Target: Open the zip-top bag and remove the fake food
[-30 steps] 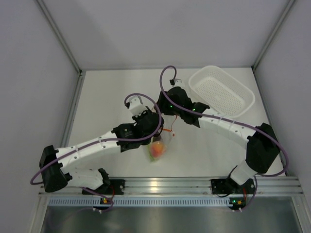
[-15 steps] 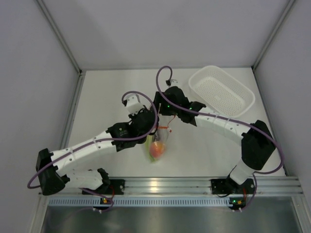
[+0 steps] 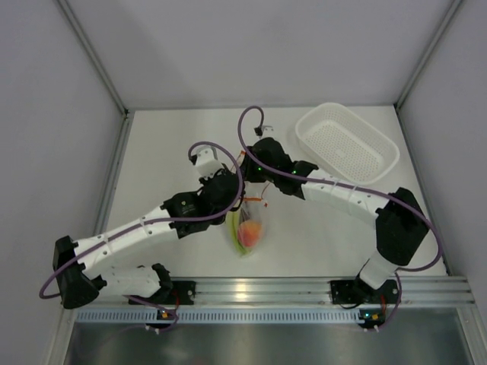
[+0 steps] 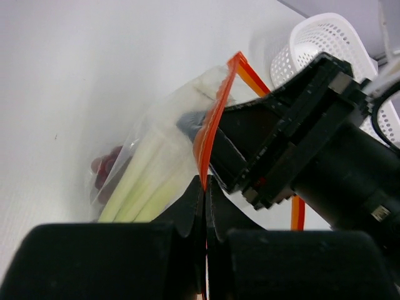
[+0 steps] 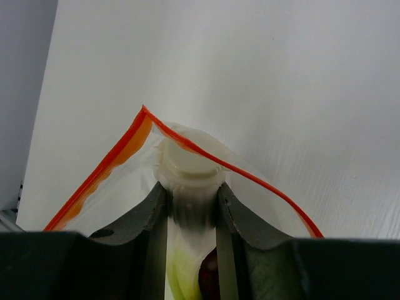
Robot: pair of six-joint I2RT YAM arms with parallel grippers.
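Observation:
The zip-top bag [image 3: 256,226] hangs between my two grippers, its orange-red zipper strip [image 5: 100,175] pulled open into a wide mouth. Inside are the round orange-pink fruit [image 3: 247,232], the green stalk [image 4: 140,184] and the dark grape bunch [image 4: 105,170]. My left gripper [image 4: 205,182] is shut on one side of the zipper strip; it also shows in the top view [image 3: 234,199]. My right gripper [image 5: 192,190] reaches into the mouth and is shut on the stalk's white end [image 5: 187,156]; it also shows in the top view [image 3: 255,190].
A white perforated basket [image 3: 388,152] stands at the back right, also seen in the left wrist view [image 4: 312,44]. Grey walls close in the table on the left, back and right. A metal rail runs along the near edge.
Both grippers have shifted a little to the left. The bag now hangs straighter below them.

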